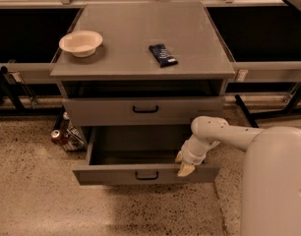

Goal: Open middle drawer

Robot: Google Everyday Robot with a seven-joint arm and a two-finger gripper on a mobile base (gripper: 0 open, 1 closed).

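The grey cabinet (140,38) has two drawer fronts showing. The upper front (101,111) with a black bar handle sits nearly shut under the top. The middle drawer (106,174) below it is pulled well out toward me, its inside empty, its black handle (146,175) at the centre of the front. My gripper (183,163) is at the top edge of this drawer's front, right of the handle, on the end of the white arm (224,134). Any lower drawer is hidden beneath the open one.
A cream bowl (81,43) and a dark snack packet (163,54) lie on the cabinet top. A can (57,134) and clutter sit on the floor at the cabinet's left. My white body (276,181) fills the lower right. Black frame legs (249,113) stand on both sides.
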